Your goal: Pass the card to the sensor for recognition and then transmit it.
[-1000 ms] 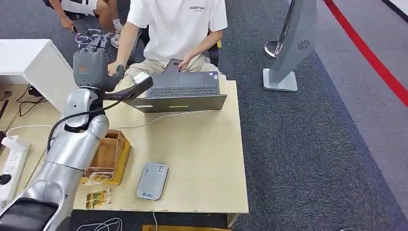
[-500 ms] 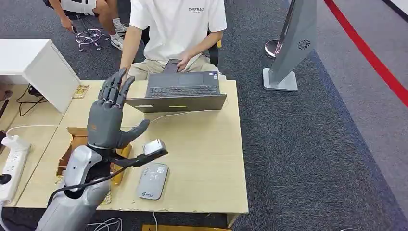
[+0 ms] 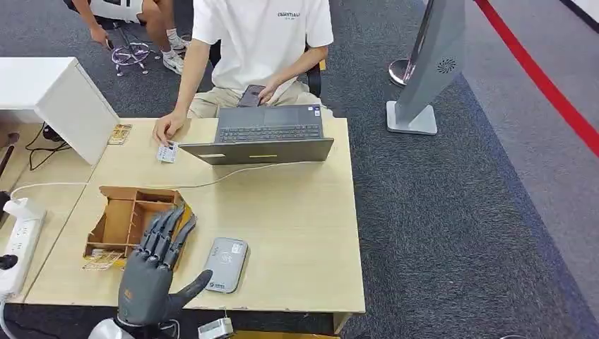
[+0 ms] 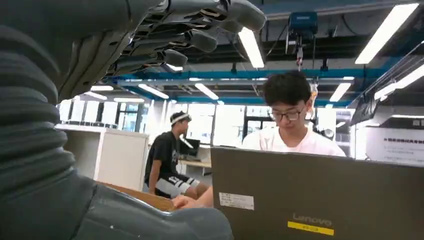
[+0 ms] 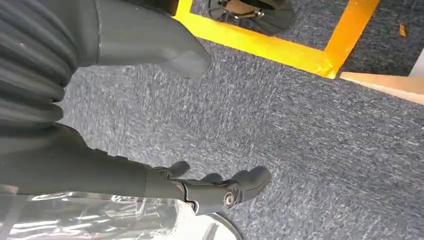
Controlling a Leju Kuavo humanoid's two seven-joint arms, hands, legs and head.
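Left hand [image 3: 152,272]: empty, fingers spread and straight, palm facing away from the camera, raised over the near edge of the table [image 3: 297,219]; fingertips overlap the box's near right corner, thumb reaches toward the sensor. In the left wrist view the same hand [image 4: 165,35] is spread, nothing in it.

Right hand [image 5: 210,192]: hangs over grey carpet; fingers loosely curled, apart from the thumb, nothing between them.

Sensor [image 3: 225,265]: flat grey pad just right of the left hand, long axis running near to far, slightly tilted.

Box [image 3: 134,219]: open wooden tray with dividers, left of the sensor. Contents too unclear to tell.

Card [image 3: 167,152]: small white rectangle flat on the far left of the table, under a person's hand [image 3: 167,128], just beside the laptop's left corner; long axis roughly near-left to far-right.

Laptop [image 3: 265,134]: open, facing the seated person [image 3: 258,42].
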